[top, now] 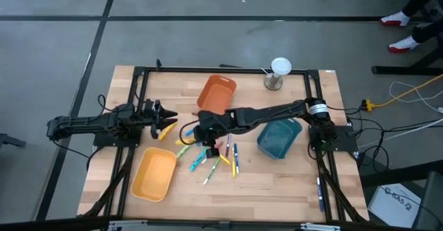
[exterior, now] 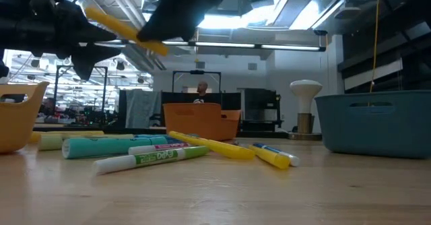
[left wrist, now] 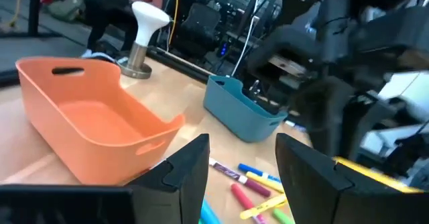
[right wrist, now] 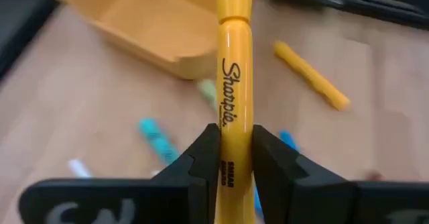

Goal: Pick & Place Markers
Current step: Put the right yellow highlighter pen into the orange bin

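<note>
My right gripper (top: 202, 133) reaches across the table's middle and is shut on a yellow marker (right wrist: 234, 63), which it carries in the air (exterior: 124, 29). My left gripper (top: 166, 117) waits open just to the left of it; in the left wrist view (left wrist: 241, 157) the yellow marker (left wrist: 375, 174) passes outside its fingers. Several more markers (top: 211, 158) in green, teal, yellow, blue and pink lie flat on the wood near the table's middle (exterior: 151, 159). My right gripper pinches the yellow marker's barrel (right wrist: 234, 150) between its two fingers, near the printed lettering. The marker runs on past the fingertips toward the left gripper. It is lifted clear of the table and sits slanted in the low view.
An orange bin (top: 217, 93) stands toward the far edge, a yellow bin (top: 154, 174) near the left front, and a teal bin (top: 280, 137) on the right under the right arm. A white-topped stand (top: 279, 72) is at the far edge. People show in the room beyond.
</note>
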You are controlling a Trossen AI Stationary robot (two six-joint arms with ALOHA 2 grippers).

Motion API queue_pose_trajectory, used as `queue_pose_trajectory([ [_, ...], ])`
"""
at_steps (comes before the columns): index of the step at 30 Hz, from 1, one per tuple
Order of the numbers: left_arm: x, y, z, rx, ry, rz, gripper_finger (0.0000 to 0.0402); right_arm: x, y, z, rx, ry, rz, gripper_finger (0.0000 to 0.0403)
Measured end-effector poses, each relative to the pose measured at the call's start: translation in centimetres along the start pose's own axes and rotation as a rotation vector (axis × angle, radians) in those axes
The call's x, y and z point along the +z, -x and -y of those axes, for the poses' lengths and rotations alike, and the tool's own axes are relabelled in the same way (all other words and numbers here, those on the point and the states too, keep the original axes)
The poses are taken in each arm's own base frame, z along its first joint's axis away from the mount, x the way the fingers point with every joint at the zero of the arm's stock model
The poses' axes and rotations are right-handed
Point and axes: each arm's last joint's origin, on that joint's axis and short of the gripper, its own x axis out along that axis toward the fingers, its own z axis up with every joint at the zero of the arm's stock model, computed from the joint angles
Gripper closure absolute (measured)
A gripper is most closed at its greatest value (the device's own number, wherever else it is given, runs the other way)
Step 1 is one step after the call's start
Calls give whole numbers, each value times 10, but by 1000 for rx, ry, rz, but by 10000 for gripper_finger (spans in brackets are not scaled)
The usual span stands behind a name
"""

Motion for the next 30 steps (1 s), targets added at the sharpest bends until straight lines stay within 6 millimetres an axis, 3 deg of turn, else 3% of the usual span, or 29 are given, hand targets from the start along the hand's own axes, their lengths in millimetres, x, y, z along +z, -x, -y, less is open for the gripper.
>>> queue_pose_trajectory([
  [7,0,0,0,3,60,1,239,-5,1,26,-212,-62,-35,334],
  [14,0,0,0,6,58,1,237,-9,2,44,-244,-97,-43,333],
  [22,0,0,0,-11,-17,-6,237,-16,3,53,-284,-72,-104,332],
  [30,0,0,0,-12,-62,-6,240,-12,3,55,-281,-70,-60,335],
])
